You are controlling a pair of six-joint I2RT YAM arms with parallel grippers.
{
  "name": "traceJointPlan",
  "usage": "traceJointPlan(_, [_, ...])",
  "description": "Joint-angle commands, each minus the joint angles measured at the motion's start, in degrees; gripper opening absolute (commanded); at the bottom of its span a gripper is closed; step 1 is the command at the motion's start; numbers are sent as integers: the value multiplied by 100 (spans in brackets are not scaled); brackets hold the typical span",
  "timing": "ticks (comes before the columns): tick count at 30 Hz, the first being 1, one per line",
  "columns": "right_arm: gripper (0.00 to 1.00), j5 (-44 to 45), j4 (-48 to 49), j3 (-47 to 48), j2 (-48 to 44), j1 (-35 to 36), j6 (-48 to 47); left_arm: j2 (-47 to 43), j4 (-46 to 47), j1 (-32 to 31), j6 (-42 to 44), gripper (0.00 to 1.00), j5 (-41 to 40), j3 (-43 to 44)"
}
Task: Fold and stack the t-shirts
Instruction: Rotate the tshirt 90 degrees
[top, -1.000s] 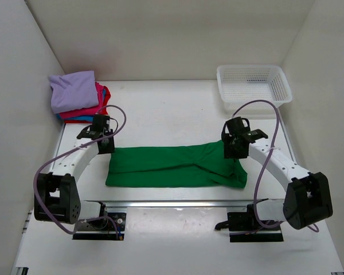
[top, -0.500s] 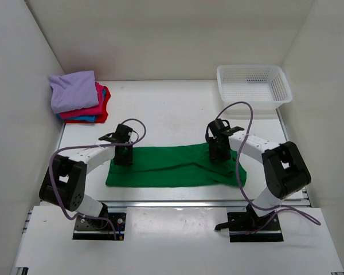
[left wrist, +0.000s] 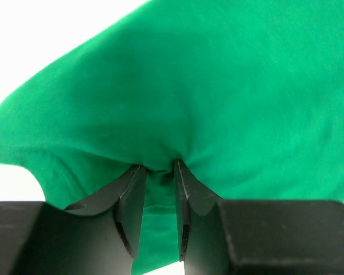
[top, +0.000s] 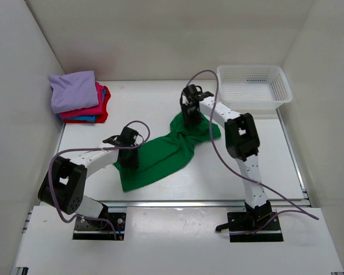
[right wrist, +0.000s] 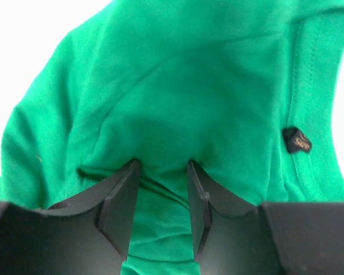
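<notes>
The bright green t-shirt (top: 160,156) lies bunched on the table, running diagonally from the near left to the far middle. My left gripper (top: 130,156) is shut on its near-left part; in the left wrist view the gripper (left wrist: 159,169) pinches a fold of green cloth (left wrist: 218,86). My right gripper (top: 189,117) is part open on the shirt's far end; in the right wrist view the gripper (right wrist: 162,166) is on gathered green cloth (right wrist: 189,86), with a small dark tag (right wrist: 297,140) on a hem. Folded lavender (top: 74,90), pink-red (top: 98,105) and blue (top: 83,118) shirts are stacked at the far left.
A white mesh basket (top: 253,86) stands at the far right, close to the right arm's elbow. White walls close in the table on the left, back and right. The arm bases sit at the near edge.
My right gripper has swung left and to the back, dragging the shirt's right end with it. The shirt went from a flat horizontal band to a bunched diagonal. My left gripper moved right and down.
</notes>
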Motion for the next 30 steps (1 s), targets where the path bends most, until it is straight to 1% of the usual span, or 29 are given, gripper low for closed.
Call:
traceJointPlan(1, [36,-413,-862,1758,1301,217,-474,-145,-500,-52,-521,37,1026,-529])
traceJointPlan(3, [36,-632,-1791,3904,2353,340,-693,-259,-606,-174,-583,37,1306,-678])
traceJointPlan(4, [36,-738,-1978,4760,2628,314,-764,-286,-641,-236,-618,36,1351,-731])
traceJointPlan(5, [36,-1139,-1876,4812,2709,296,-704,-277,-641,-393,-627,34,1552,-819])
traceJointPlan(6, [37,-1465,-1701,4656,2675,261,-720,-329,-641,-447,-644,33,1737,-933])
traceJointPlan(7, [37,-1425,-1682,4785,2684,270,-738,-321,-615,-543,-671,33,1817,-977])
traceJointPlan(9, [37,-979,-1795,5083,2719,401,-896,-522,-519,-623,-732,34,2124,-1109])
traceJointPlan(11, [38,-976,-1735,5207,2632,323,-914,-725,-483,-623,-759,37,2160,-1084])
traceJointPlan(12, [38,-959,-1743,5304,2570,322,-949,-882,-561,-562,-750,39,2047,-909])
traceJointPlan(14, [39,-836,-1682,5384,2394,252,-932,-1190,-763,-221,-715,40,1898,-662])
traceJointPlan(16, [39,-906,-1585,5462,2104,173,-984,-1488,-895,87,-654,44,1958,-75])
traceJointPlan(17, [40,-871,-1611,5471,1869,138,-993,-1568,-940,246,-610,48,1950,75])
traceJointPlan(19, [43,-774,-1655,5323,1316,33,-1019,-1692,-984,475,-540,50,1862,619])
traceJointPlan(21, [46,-565,-1847,5078,902,32,-1002,-1570,-730,738,-391,51,1932,962])
traceJointPlan(23, [44,-160,-2111,4743,541,111,-949,-1201,-370,976,-84,47,2046,1376])
traceJointPlan(25, [40,314,-2340,4069,-29,322,-801,-361,-194,942,84,43,2073,2016])
traceJointPlan(26, [36,368,-2367,3830,-163,418,-817,-217,-10,898,155,42,2038,2097])
traceJointPlan(27, [31,386,-2358,3393,-486,454,-782,150,96,880,164,40,1959,2290])
traceJointPlan(28, [20,456,-2280,2849,-820,559,-791,441,367,897,173,37,2002,2387])
traceJointPlan(29, [10,482,-2201,2174,-1032,629,-791,592,657,906,112,37,2072,2406])
traceJointPlan(30, [4,413,-1895,1758,-1460,752,-782,863,842,933,94,36,2099,2484])
